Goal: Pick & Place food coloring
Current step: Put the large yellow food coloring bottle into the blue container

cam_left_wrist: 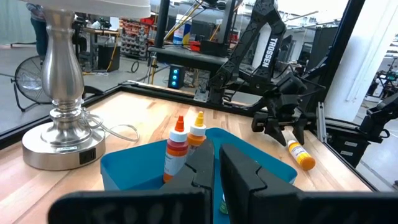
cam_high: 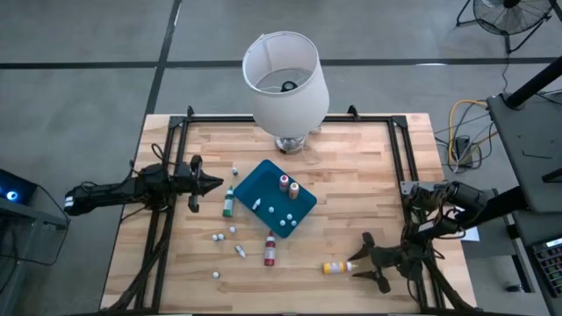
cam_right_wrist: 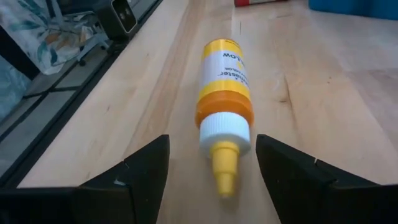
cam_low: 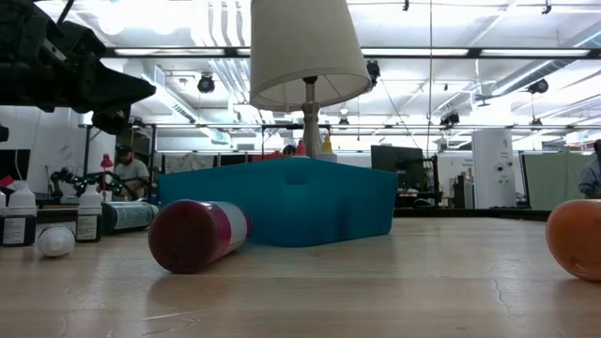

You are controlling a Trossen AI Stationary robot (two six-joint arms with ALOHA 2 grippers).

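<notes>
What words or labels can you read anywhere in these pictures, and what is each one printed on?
"TROSSEN": on the right arm, reading down its link in the left wrist view.
"LLOW": end of a word on the yellow bottle lying on the table in front of the open right gripper; the smaller print beside it is too blurred to read.
Labels on the small bottles at the table's edge in the low view: too small to read.

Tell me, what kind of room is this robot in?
Probably a robotics lab or workshop. The wooden table has a robot arm on each side, racks and equipment fill the big room behind, and a person sits at a bench in the background.
</notes>
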